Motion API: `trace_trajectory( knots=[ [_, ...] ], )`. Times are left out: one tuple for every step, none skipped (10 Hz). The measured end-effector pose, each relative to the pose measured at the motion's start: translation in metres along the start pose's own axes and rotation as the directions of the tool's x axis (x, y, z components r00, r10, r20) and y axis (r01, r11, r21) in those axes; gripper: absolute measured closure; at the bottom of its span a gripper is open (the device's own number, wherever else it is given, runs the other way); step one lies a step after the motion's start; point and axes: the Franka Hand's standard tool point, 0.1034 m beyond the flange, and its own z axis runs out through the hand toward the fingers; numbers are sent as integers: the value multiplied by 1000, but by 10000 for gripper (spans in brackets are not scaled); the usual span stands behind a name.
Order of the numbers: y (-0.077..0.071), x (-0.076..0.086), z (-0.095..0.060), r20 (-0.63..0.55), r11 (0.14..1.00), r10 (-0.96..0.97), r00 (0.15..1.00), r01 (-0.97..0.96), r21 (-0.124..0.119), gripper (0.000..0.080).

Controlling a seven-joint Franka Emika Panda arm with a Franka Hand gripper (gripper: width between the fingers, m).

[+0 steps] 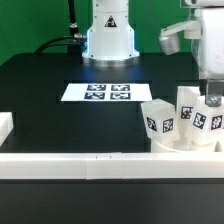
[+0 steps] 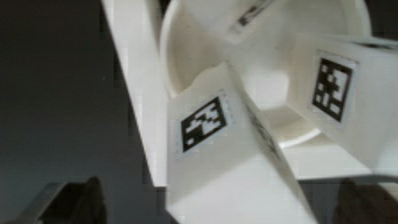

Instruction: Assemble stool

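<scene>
The stool stands at the exterior view's right, near the front rail: a white round seat (image 1: 178, 142) lies flat with three tagged white legs rising from it (image 1: 157, 117), (image 1: 187, 108), (image 1: 213, 120). My gripper (image 1: 212, 98) hangs over the rightmost leg. In the wrist view the gripper (image 2: 217, 206) is open. A tagged leg (image 2: 214, 140) runs down between its dark fingertips (image 2: 71, 200), with a gap on each side. A second tagged leg (image 2: 334, 85) leans beside it over the curved seat (image 2: 285, 125). Whether the legs are fully seated is hidden.
The marker board (image 1: 96, 92) lies in the middle of the black table. A long white rail (image 1: 90, 163) runs along the front edge and a short white block (image 1: 5, 126) sits at the exterior view's left. The robot base (image 1: 108, 35) stands at the back.
</scene>
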Motion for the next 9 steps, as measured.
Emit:
trace_trajectory(
  knots=[
    [-2, 3, 3, 15, 993, -120, 993, 120, 2, 151],
    [-2, 5, 4, 29, 978, -207, 978, 207, 2, 151],
    [-2, 4, 4, 39, 967, -256, 966, 256, 4, 151],
    [-2, 4, 5, 49, 952, -305, 951, 305, 6, 151],
    [-2, 3, 5, 62, 928, -371, 926, 372, 11, 151],
    [-3, 3, 7, 75, 896, -443, 893, 443, 18, 151],
    [-3, 2, 8, 80, 874, -485, 871, 485, 24, 151],
    [-3, 2, 9, 80, 876, -483, 872, 482, 26, 151],
    [-4, 2, 9, 80, 879, -476, 876, 476, 26, 151]
  ],
)
